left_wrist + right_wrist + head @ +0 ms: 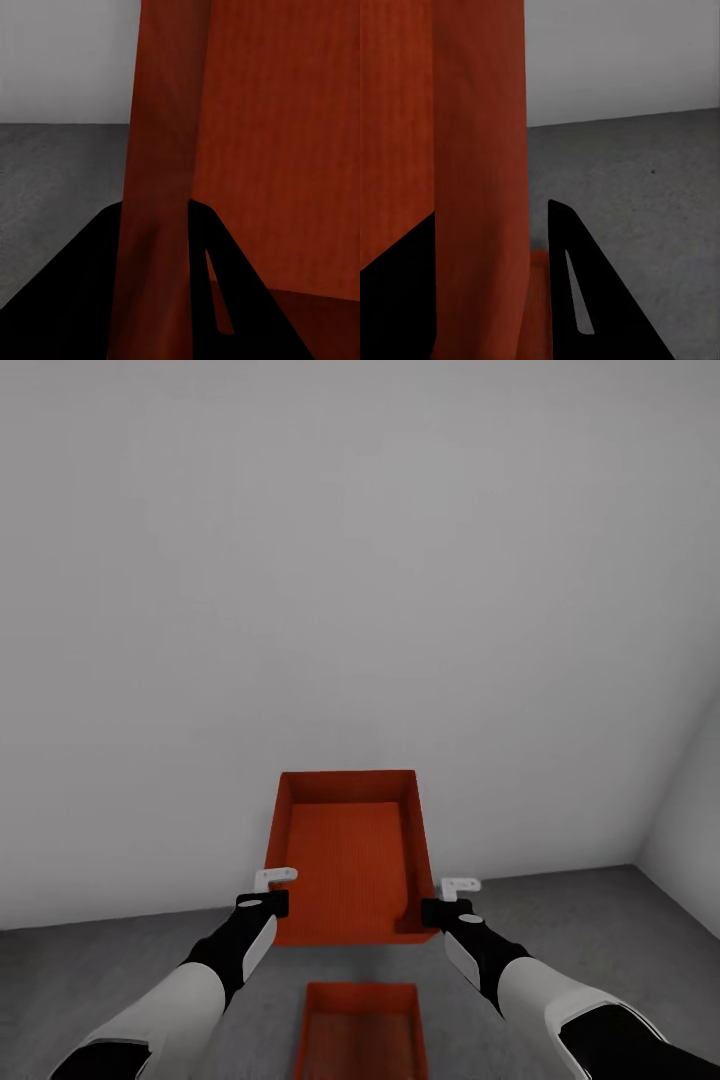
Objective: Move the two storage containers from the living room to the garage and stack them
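Two storage containers: one (350, 855) held up, one (362, 1030) on the floor (600, 920).

I'm looking into a bare garage-like room: plain white-grey walls (360, 560) meet in a corner at the right, and they stand on a dark grey, mottled concrete floor (600, 920). Two lidless red-orange storage containers (350, 855) suit a storage space.

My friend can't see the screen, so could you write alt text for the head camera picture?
Two white-and-black robot arms hold a red-orange open-topped rectangular bin by its side walls, left fingers and right fingers gripping either rim. A second matching red-orange bin sits on the dark grey concrete floor below, before a plain white-grey wall.
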`<state>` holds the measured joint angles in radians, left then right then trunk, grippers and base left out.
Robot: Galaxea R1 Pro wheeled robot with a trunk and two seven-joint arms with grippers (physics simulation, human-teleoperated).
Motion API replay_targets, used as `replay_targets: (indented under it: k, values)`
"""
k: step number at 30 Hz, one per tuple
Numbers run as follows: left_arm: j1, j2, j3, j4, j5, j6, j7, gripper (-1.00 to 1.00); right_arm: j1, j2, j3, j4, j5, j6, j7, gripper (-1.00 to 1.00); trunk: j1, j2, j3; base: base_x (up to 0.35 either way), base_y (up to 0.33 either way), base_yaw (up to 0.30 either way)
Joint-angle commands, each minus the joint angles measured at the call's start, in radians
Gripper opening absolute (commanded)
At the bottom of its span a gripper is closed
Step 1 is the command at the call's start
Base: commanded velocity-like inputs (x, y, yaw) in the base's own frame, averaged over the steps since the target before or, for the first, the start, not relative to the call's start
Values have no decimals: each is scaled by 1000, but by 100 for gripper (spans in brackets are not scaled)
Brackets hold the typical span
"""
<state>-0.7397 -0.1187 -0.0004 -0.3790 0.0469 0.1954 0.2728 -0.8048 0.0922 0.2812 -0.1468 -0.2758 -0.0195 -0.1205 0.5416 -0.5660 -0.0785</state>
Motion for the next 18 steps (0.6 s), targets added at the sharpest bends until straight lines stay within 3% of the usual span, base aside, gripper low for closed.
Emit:
replay_targets:
  k: [1,18]
  values:
    - [-1,1,20,-7,-25,9,39,-100,-1,-18,-27,3,-10,-3,-32,-100,0,-2,-4,0,0,66]
    - [-1,2,20,-8,-25,9,39,-100,-1,-19,-28,3,-14,-2,-32,-100,0,-2,-30,0,0,13]
